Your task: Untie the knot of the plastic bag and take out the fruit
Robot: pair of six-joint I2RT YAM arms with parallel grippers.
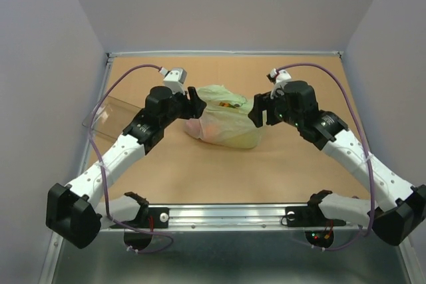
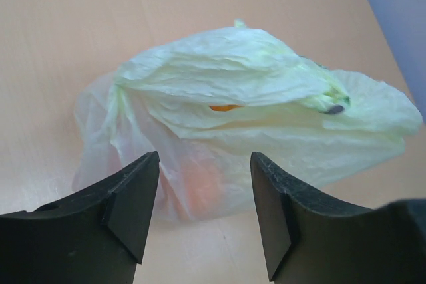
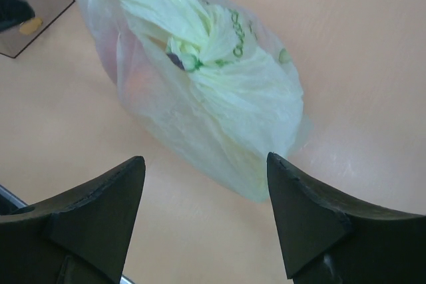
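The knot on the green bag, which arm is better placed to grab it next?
Probably the right. The knot lies straight ahead of the open right gripper, in line with its gap. From the open left gripper it sits off to one side of the plastic bag.

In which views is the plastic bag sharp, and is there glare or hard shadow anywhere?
Top external: even light, soft shadows only, the plastic bag small but clear. Left wrist: bag's upper folds washed out, left claw dark and slightly soft. Right wrist: bag sharp, pale sheen on the table, right claw dark.
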